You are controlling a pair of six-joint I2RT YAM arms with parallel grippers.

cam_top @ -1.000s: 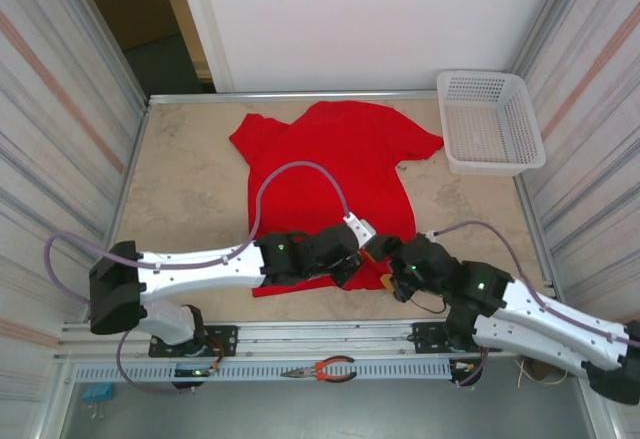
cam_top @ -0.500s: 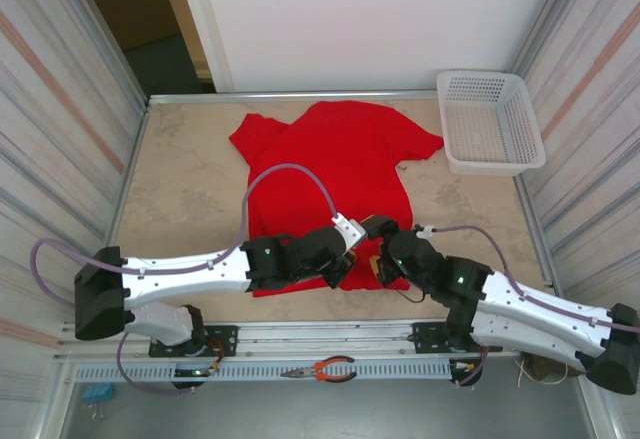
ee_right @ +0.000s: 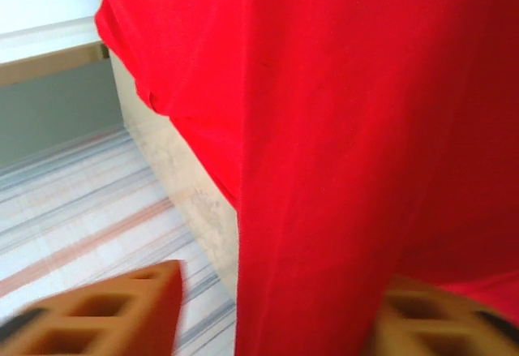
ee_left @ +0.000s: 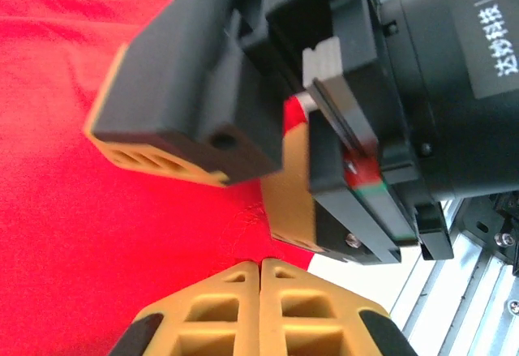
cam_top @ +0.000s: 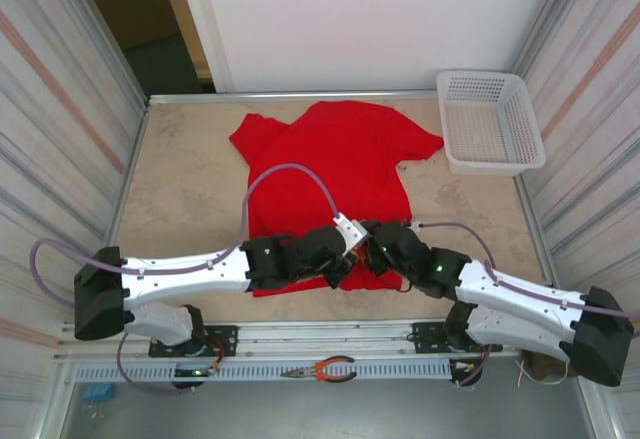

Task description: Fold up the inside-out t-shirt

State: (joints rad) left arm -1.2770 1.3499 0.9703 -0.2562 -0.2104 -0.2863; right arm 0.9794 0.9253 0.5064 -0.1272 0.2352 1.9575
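The inside-out t-shirt [cam_top: 340,159] lies spread flat on the table, bright red, its hem toward me. Both grippers meet at its near right hem corner. My left gripper [cam_top: 352,256] is shut, and in the left wrist view its tips [ee_left: 260,263] pinch the puckered hem edge of the shirt [ee_left: 97,234]. My right gripper [cam_top: 368,249] sits right beside it, its fingers [ee_left: 186,105] looming just ahead of the left tips. In the right wrist view a raised fold of the red cloth [ee_right: 349,129] stands between the right gripper's [ee_right: 280,315] blurred fingers [ee_right: 122,307], which are still apart.
A white plastic basket [cam_top: 490,121] stands at the back right corner. Orange-handled pliers [cam_top: 325,369] lie on the front rail below the table [cam_top: 190,189]. Striped walls close in on both sides. Bare tabletop [ee_right: 190,202] lies left of the shirt.
My right arm has reached left and forward to the hem corner, and its fingers have drawn closer round the cloth. The left arm slid slightly left, staying shut.
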